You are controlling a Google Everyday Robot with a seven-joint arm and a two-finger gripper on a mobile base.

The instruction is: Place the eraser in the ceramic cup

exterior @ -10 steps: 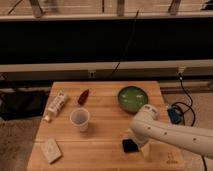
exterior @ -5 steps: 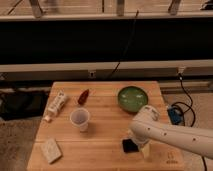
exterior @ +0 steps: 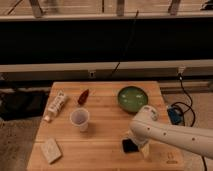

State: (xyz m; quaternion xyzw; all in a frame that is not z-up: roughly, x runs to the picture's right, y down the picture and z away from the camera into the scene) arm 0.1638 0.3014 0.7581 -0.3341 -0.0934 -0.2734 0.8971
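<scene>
The black eraser [exterior: 129, 145] lies flat on the wooden table [exterior: 100, 145] near its front right, partly hidden under my white arm. My gripper [exterior: 141, 148] is down at the table right beside the eraser, on its right side, mostly covered by the arm. The whitish ceramic cup [exterior: 80, 119] stands upright and empty at the table's middle left, well to the left of the eraser and gripper.
A wide green bowl [exterior: 132, 97] sits at the back right. A small red object [exterior: 83, 96] and a white tube-like package [exterior: 55, 105] lie at the back left. A pale beige block [exterior: 50, 150] lies at the front left. Cables and a blue object [exterior: 174, 115] are right of the table.
</scene>
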